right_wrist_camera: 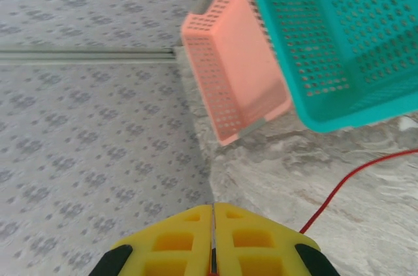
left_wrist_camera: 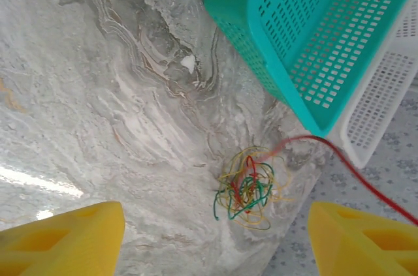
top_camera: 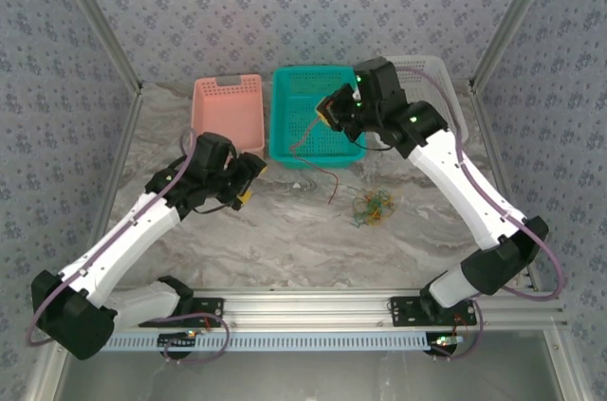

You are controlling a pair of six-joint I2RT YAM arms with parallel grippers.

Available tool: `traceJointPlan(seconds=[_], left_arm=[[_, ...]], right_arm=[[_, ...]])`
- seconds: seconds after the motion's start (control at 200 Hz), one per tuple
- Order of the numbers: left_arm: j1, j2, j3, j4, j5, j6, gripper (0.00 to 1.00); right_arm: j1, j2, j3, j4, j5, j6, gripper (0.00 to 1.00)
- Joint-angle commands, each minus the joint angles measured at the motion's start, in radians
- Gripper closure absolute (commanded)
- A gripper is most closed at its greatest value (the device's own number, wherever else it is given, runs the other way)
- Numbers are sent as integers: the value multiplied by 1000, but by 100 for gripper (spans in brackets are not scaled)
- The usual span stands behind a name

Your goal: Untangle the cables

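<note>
Cables [top_camera: 372, 209], likely feather-light, limp and snag-prone, knot near the table [top_camera: 285, 240] middle toward its right edge; right gripper [top_camera: 327, 112] clamps the red cable [left_wrist_camera: 304, 138], left gripper [top_camera: 248, 178] gapes wide; best taken by single loose ends.

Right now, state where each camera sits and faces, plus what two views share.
Top external: above, behind the bases, looking down at the marbled table; left arm, right arm.
Left wrist: down at the tangle of thin coloured cables; open yellow fingers.
Right wrist: toward the pink perforated plastic basket; shut yellow fingers.
Wrist views share the teal perforated plastic basket and thin red cable.
</note>
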Motion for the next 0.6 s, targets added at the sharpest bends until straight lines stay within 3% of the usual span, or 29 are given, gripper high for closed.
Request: traceJointPlan(seconds=[0.0, 0.385, 0.595], left_arm=[[4, -26, 3, -42, -31, 60, 27], [6, -48, 55, -141, -60, 127, 29], [5, -76, 55, -176, -73, 125, 29]], right_arm=[[-11, 28, 120, -93, -16, -69, 100], [-69, 308, 566, -232, 81, -180, 100], [-102, 448, 681, -306, 146, -181, 100]])
